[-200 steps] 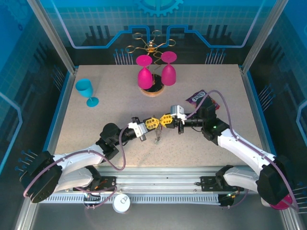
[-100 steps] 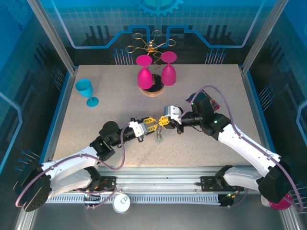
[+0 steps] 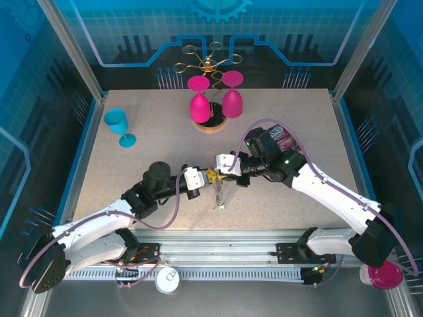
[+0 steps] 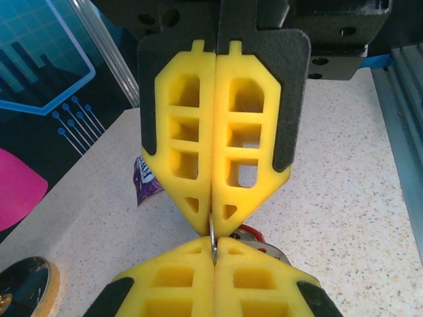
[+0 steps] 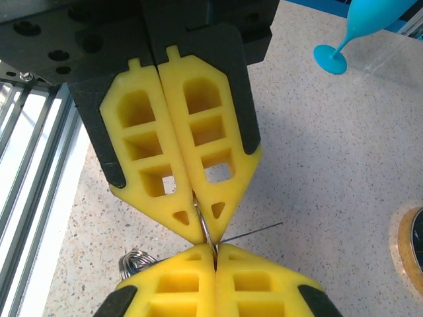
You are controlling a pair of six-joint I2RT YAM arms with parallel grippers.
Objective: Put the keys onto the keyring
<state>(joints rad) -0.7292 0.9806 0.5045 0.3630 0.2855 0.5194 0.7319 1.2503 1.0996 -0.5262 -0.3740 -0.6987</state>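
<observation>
My left gripper point(image 3: 207, 177) and right gripper point(image 3: 217, 172) meet tip to tip above the middle of the table. Both are shut on the same thin silvery ring point(image 4: 213, 238), edge-on between the yellow pads. In the left wrist view my left gripper point(image 4: 213, 246) is at the bottom and the right gripper point(image 4: 211, 230) above it. A key with a red head point(image 4: 251, 233) hangs just behind. In the right wrist view the ring point(image 5: 203, 226) runs from my right gripper point(image 5: 215, 249) into the left gripper point(image 5: 204, 236). A coil of small silvery rings point(image 5: 134, 260) hangs beside it. A string of rings point(image 3: 219, 193) dangles to the table. The dark grey loop is hidden.
The gold wire rack point(image 3: 208, 65) with two pink glasses point(image 3: 199, 105) stands at the back centre. A teal cup point(image 3: 119, 125) is at the back left. A purple packet point(image 3: 281, 136) lies under the right arm. A metal rail point(image 3: 218, 254) runs along the near edge.
The right arm has swung left and its elbow has lifted. The meeting point of the grippers has shifted slightly left and nearer. The dangling string now hangs lower.
</observation>
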